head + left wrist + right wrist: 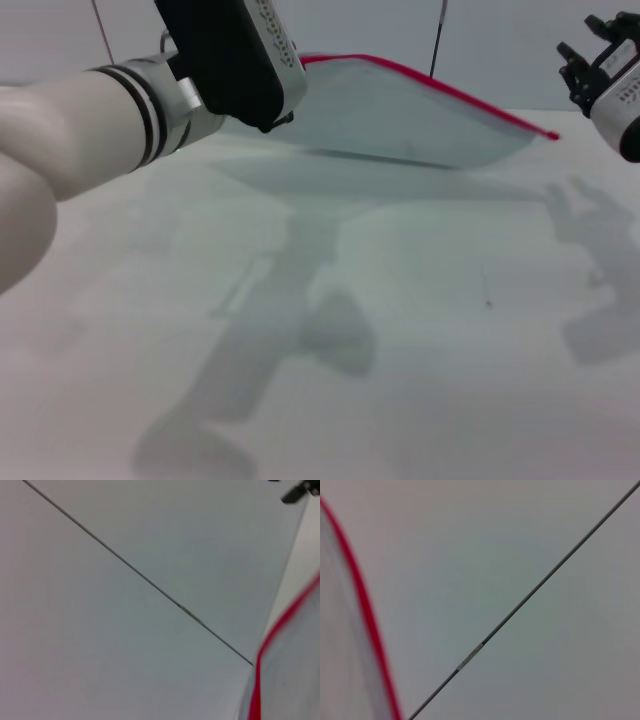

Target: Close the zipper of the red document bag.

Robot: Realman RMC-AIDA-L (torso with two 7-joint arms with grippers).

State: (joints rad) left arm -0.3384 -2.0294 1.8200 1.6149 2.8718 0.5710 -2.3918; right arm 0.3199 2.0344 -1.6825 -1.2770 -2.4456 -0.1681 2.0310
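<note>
The left gripper [268, 122] holds one end of the red document bag [400, 115] lifted off the worktop [420, 330], its fingers' state indiscernible; the right gripper [590, 55], fingers apart near the far corner, has let go of the zipper [440, 88] and should stay clear.

One red document bag [400, 115] out there, one zipper [440, 88] along its edge, two grippers: left gripper [270, 122], right gripper [590, 55].

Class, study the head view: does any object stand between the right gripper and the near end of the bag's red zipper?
Nothing visible does. The right gripper hangs just beyond the zipper end of the red document bag, with only open space between. The left gripper is at the bag's other end.
</note>
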